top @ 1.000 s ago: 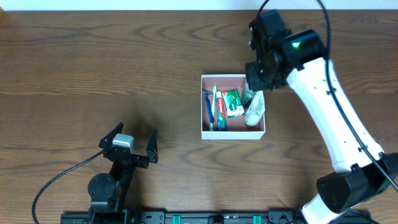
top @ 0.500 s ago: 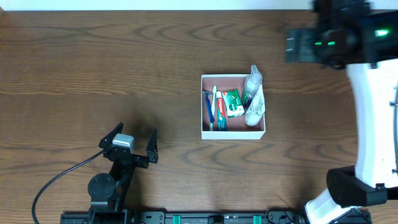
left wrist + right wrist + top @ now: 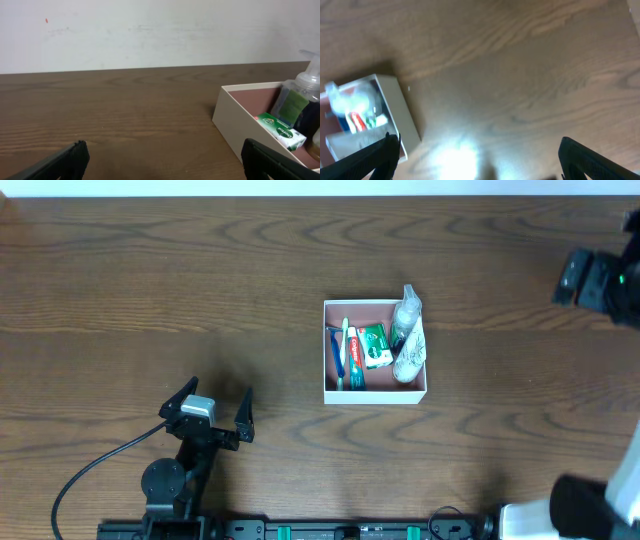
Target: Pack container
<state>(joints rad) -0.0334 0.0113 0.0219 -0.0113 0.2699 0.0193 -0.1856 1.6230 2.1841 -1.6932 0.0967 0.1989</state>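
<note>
**A:** Starting nearest the base, what is the left gripper (image 3: pixel 219 390) doing?

**B:** It is sitting low near the front edge, fingers spread wide and gripping nothing. Its cable (image 3: pixel 90 470) is looping off to the left.

**A:** And the container (image 3: pixel 375 395)?

**B:** It is resting mid-table, beyond that gripper and to its right, well apart from it. It is carrying a toothbrush (image 3: pixel 345 350), a red tube (image 3: pixel 354 368), a green packet (image 3: pixel 375 345), and a clear bottle (image 3: pixel 407 315) that is leaning over the far right corner.

**A:** The right gripper (image 3: pixel 479 152)?

**B:** It is hanging out toward the table's right edge, jaws gaping and empty, with the box showing at the left of its view.

**A:** Which step are we looking at?

**B:** I am judging the packing as done or nearly so, as I am seeing no loose item on the wood. The next move is probably calling for parking the arms, or for nudging that bottle below the rim.

**A:** And the surroundings?

**B:** A dark wood-grain table (image 3: pixel 150 280) is catching some glare, and a plain pale wall (image 3: pixel 150 30) is running behind its far edge.
</note>
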